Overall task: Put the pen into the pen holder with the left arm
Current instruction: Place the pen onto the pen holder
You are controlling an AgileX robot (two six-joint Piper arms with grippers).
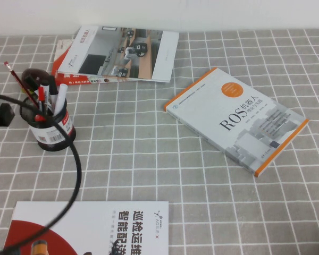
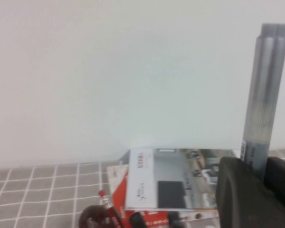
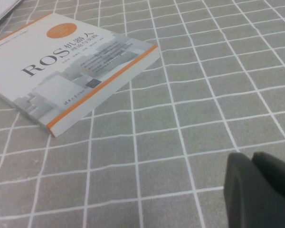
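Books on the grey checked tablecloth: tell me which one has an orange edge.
The white "ROS" book lying alone to the right; its cover is bordered in orange. The stacked books at the back and the near booklet show red instead.

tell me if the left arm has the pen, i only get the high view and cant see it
Observer: Yes. The left wrist view shows the left gripper shut on the pen, which stands upright between its fingers.
Operator: is it over the pen holder
Observer: Cannot tell. The gripper is raised and faces the wall, with the magazines behind the pen holder ahead of it.
Operator: and the right arm
Observer: The right gripper sits low over the tablecloth near the ROS book, fingers together, holding nothing.
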